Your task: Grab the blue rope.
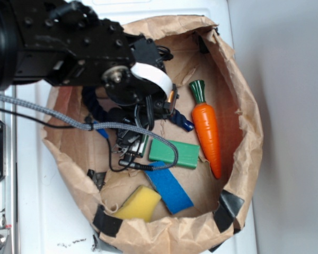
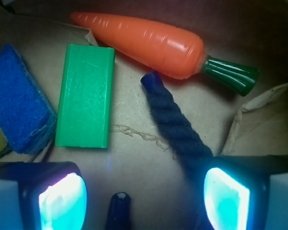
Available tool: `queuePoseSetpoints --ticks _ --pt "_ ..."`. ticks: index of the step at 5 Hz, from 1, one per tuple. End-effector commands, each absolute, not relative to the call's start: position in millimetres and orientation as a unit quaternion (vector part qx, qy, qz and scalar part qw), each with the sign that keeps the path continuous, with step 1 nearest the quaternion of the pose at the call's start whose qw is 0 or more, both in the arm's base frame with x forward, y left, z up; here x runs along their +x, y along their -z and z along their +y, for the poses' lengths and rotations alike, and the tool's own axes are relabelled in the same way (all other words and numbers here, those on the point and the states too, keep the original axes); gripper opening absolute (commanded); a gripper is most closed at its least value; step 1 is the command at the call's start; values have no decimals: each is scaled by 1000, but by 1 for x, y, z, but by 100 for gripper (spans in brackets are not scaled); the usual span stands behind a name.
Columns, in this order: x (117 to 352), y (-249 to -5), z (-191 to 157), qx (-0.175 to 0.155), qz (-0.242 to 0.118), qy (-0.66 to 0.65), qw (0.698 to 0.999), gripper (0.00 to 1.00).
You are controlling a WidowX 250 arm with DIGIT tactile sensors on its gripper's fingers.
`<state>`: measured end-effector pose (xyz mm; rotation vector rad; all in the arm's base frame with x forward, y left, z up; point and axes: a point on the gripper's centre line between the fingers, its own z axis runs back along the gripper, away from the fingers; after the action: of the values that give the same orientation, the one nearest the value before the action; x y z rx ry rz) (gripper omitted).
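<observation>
Blue rope (image 2: 175,122): dark navy twisted cord lying on the brown paper floor of the bag (image 1: 244,95). In the wrist view one glossy capped end lies just beside the carrot, and the cord runs back under my right finger pad (image 2: 226,199); its other capped end (image 2: 119,206) shows at the near edge, between my two pads. In the exterior view the rope (image 1: 181,120) is mostly hidden under my arm.

Tool (image 2: 144,201): mine, open, pads spread wide, low over the rope, gripping nothing.

Carrot (image 2: 144,40): orange toy with a green top, on the far side of the rope.

Green block (image 2: 85,96): flat, left of the rope, apart from it.

Blue sponge (image 2: 17,98): left of the green block, just beside it.

Yellow sponge (image 1: 139,203): at the bag's near wall in the exterior view.

Desk (image 1: 286,79): white, carries the bag.
</observation>
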<state>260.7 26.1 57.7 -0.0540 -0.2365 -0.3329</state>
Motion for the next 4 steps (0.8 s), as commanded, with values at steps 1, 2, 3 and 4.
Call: queuePoseSetpoints --ticks 1,2,3,4 --pt "281 -77 39 11 -128 147 981 100" --pt "289 -81 44 32 -131 144 980 100" --pt "293 -79 55 30 -122 147 981 100" --pt "300 -68 55 44 -128 143 980 100"
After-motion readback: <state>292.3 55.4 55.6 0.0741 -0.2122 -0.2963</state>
